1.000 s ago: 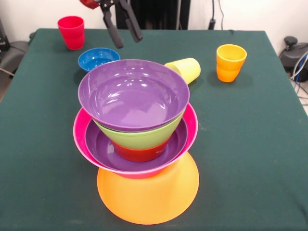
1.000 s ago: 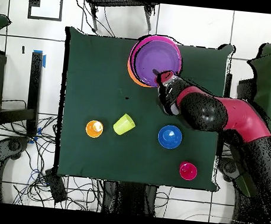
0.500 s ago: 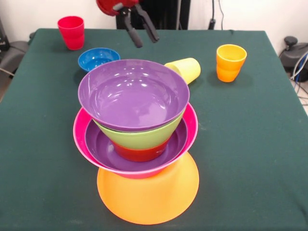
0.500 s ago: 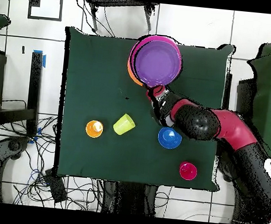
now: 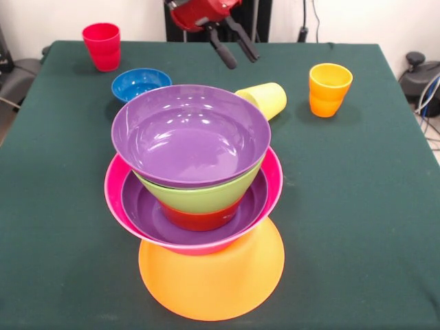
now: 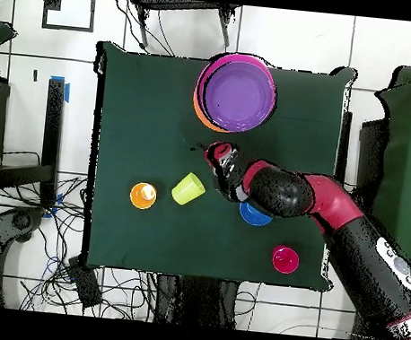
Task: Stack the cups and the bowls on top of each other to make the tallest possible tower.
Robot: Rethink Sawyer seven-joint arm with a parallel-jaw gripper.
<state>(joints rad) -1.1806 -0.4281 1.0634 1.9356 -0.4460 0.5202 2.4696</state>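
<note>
— Where's the tower (image 5: 199,199)?
— Lower centre of the front view. Orange bowl (image 5: 213,282) upturned at the base, then pink (image 5: 271,180), purple (image 5: 141,210), red-orange (image 5: 199,220) and lime green (image 5: 199,196) nested, with a second purple bowl (image 5: 191,134) on top, open side up and tilted a little. In the overhead view, up near the top edge of the table (image 6: 143,108), right of centre.

— And the loose pieces?
— Blue bowl (image 5: 141,83) upper left, just behind the tower. Red cup (image 5: 102,46) upright in the far upper-left corner. Yellow cup (image 5: 263,99) on its side right behind the top bowl's rim. Orange cup (image 5: 329,89) upright at upper right.

— Gripper (image 5: 234,48)?
— Top centre, above the table between blue bowl and yellow cup, touching nothing. Jaws apart, empty, slanting down to the right.
</note>
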